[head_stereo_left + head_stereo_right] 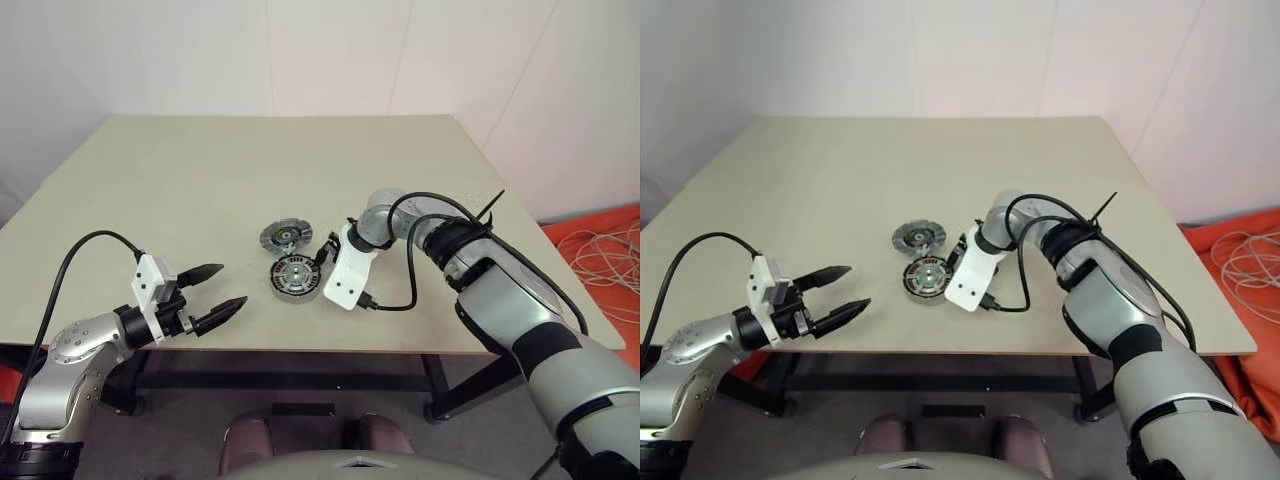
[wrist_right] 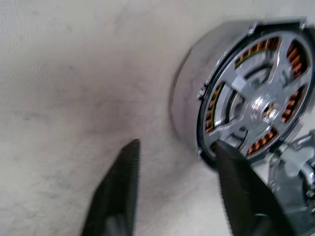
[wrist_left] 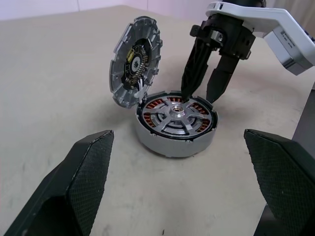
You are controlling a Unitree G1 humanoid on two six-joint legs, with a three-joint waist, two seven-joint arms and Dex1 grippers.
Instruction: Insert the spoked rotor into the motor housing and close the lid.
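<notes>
Housing: one motor housing (image 3: 176, 123) on worktop (image 1: 200, 180), one spoked rotor (image 3: 175, 112) seated inside.
Lid: one lid (image 3: 135, 61), at housing's 11 o'clock.
Left claw (image 1: 218, 292): released, nothing held.
Right claw (image 3: 205, 88): partly spread, straddling the housing's rim.

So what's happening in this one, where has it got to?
The rotor already sits inside the housing on the table, copper windings showing through its spokes. The lid is still open, standing tilted against the housing's edge. The right gripper points down at the housing's rim, fingers partly apart, one finger at the rim, holding nothing. The left gripper hovers open, off to the side. Closing the lid is what remains.
</notes>
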